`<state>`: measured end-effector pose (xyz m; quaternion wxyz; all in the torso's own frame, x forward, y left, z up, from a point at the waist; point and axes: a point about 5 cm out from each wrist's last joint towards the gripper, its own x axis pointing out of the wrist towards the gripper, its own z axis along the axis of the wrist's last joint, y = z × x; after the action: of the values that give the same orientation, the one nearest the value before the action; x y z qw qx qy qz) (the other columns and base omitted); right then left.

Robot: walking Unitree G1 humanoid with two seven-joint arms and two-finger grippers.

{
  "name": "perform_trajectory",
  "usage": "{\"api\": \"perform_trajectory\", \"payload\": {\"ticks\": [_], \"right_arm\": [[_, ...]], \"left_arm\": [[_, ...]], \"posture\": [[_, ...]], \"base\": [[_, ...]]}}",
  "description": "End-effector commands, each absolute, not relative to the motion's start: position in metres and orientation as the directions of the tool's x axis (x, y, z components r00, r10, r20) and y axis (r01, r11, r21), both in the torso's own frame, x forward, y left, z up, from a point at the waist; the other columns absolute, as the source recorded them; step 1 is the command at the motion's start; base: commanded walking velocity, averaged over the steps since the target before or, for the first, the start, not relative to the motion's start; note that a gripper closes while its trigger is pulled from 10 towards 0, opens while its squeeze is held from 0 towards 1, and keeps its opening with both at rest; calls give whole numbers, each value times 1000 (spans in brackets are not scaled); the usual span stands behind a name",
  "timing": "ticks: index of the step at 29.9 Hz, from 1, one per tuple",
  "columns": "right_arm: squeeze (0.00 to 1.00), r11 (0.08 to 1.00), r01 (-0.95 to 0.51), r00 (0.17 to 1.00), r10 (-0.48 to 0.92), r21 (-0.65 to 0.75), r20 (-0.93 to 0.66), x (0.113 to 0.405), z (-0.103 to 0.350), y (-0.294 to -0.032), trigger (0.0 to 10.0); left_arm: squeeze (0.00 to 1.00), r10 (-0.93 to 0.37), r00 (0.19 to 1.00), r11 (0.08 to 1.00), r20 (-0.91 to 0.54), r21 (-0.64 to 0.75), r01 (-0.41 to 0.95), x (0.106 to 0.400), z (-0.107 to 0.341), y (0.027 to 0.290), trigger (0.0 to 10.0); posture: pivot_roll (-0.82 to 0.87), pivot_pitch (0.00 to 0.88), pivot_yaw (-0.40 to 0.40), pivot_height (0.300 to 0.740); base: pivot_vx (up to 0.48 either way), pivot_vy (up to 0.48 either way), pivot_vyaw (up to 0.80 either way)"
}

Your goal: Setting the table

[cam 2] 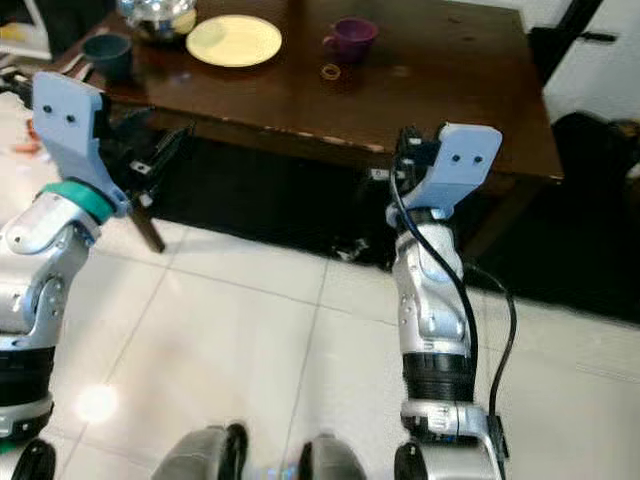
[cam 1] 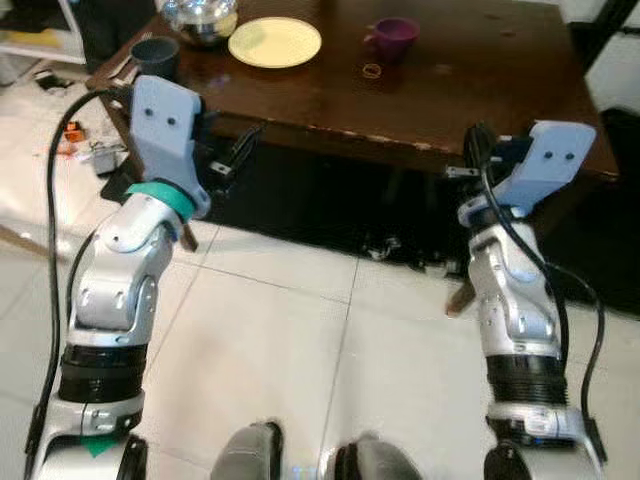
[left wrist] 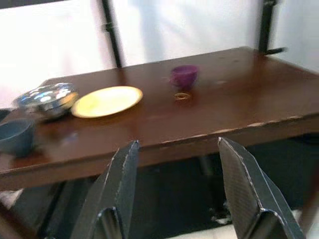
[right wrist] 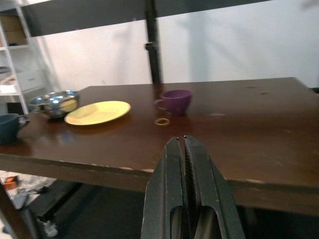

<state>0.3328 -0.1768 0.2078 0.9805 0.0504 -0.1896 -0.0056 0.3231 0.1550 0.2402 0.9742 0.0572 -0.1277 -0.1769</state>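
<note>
A dark brown wooden table stands ahead of the robot, which faces its near edge with both arms raised in front of it. The tableware sits toward the table's far left part: a pale yellow plate, a shiny metal bowl touching or just beside the plate on its left, and a dark blue mug near the left corner. A purple cup stands to the right of the plate, with a small ring, perhaps a rubber band, just in front of it.

The left hand hangs short of the table edge with its two fingers spread apart, grasping nothing. The right hand is also short of the edge, its fingers pressed together and empty.

All the dishes lie forward of both hands, farther in over the tabletop. The plate, bowl and mug seem nearer the left hand; the purple cup lies roughly between the two arms. Either hand would likely have to reach forward over the edge.
</note>
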Motion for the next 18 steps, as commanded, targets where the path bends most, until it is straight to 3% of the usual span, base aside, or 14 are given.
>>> {"api": "perform_trajectory", "payload": {"ticks": [1, 18], "right_arm": [[0, 994, 4, 930, -43, 107, 365, 332, 206, -179, 10000], [0, 991, 7, 929, -55, 130, 365, 332, 206, -181, 10000]], "left_arm": [[0, -369, 903, 927, 220, 153, 341, 323, 238, 154, 10000], [0, -369, 904, 927, 217, 154, 342, 323, 238, 153, 10000]], "posture": [[63, 17, 55, 740], [63, 19, 56, 740]], "base": [[-300, 0, 0], [-281, 0, 0]]}}
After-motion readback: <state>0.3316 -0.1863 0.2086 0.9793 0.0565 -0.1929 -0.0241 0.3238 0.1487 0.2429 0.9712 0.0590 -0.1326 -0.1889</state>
